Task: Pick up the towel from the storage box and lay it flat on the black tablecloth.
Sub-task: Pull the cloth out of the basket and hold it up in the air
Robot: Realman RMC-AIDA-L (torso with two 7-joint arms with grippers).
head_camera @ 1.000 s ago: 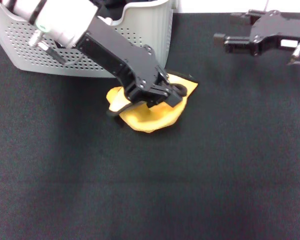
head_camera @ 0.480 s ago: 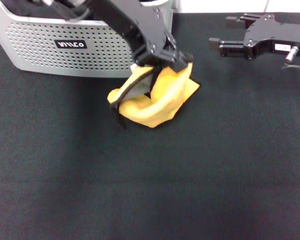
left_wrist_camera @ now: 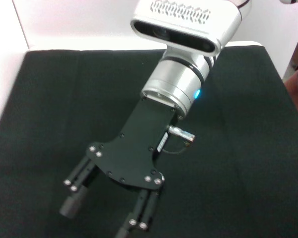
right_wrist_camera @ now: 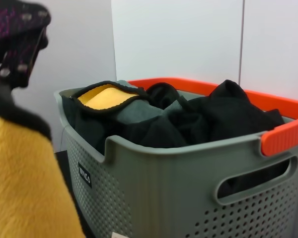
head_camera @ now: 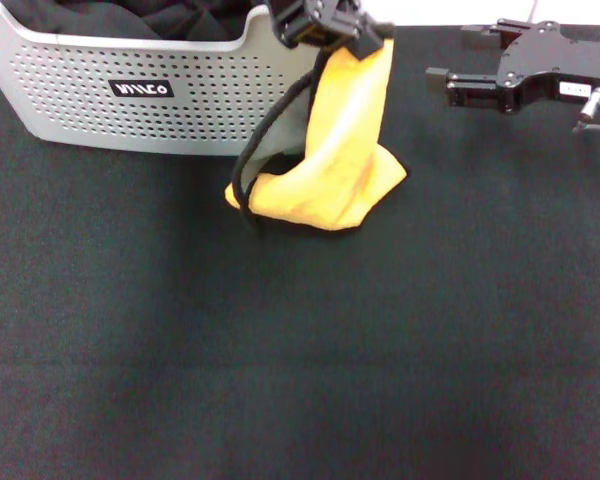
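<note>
The left gripper sits at twelve o'clock in the head view, just in front of the storage box, with its fingers clamped on the top edge of the towel. The towel hangs down from that grip as a tall yellow-orange fold, black edging running along its side and a greyish reverse showing near the box wall; its lower part rests bunched on the black tablecloth, touching the cloth just beside the box's front corner. The box holds dark black garments and lies toward ten o'clock, its black label facing the camera.

The right gripper hovers at two o'clock, well apart from the towel, its fingers spread apart and holding nothing; the left wrist view shows it over bare tablecloth.

In the right wrist view the box is full of dark garments, with another patch of yellow cloth tucked among them, and the hanging towel close beside it
</note>
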